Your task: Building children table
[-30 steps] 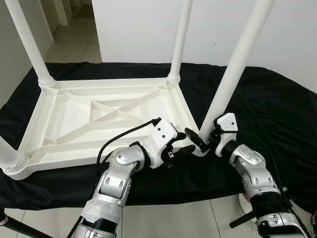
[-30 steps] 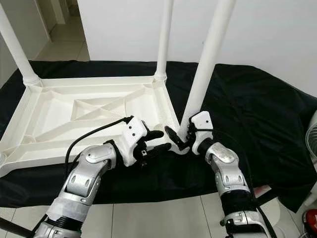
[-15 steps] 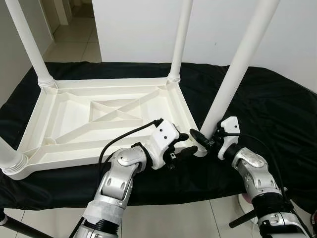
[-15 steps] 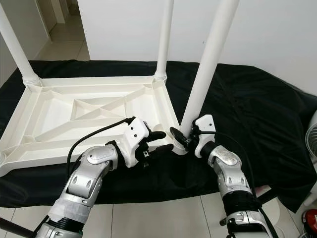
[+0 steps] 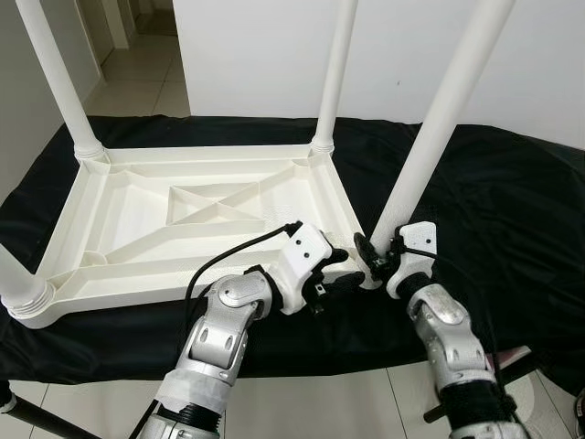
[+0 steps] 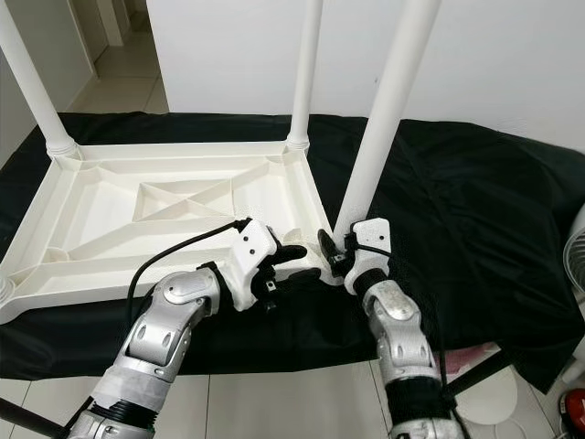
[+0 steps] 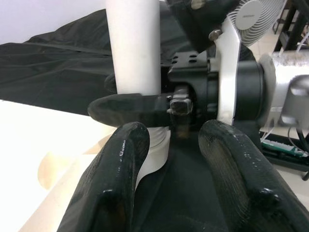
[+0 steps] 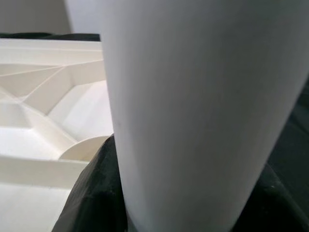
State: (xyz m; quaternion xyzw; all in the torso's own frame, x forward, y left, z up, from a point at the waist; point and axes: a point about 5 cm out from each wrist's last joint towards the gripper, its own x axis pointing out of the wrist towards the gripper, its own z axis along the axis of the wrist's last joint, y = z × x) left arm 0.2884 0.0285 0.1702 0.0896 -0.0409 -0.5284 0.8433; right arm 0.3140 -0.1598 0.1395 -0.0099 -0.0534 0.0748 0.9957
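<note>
A white plastic table [image 5: 137,285] lies upside down on a black cloth [image 5: 512,210]. Its near right leg [image 5: 430,137] stands tilted in the corner socket. My right gripper [image 5: 376,258] is shut on this leg just above the socket; in the right wrist view the leg [image 8: 203,106] sits between black fingers [image 8: 91,193]. My left gripper [image 5: 342,268] is open beside the same corner, its fingertips a little short of the leg. In the left wrist view its fingers [image 7: 120,179] frame the leg [image 7: 133,43], with a right finger [image 7: 130,108] lying across it.
Three other legs stand up: far left [image 5: 59,82], far right [image 5: 334,73], near left [image 5: 18,283]. A white wall [image 5: 274,46] rises behind the cloth. A white fan [image 7: 256,14] stands on the tiled floor to my right.
My right forearm has swung left and closer in, with its gripper still at the leg's base. The left gripper has hardly moved.
</note>
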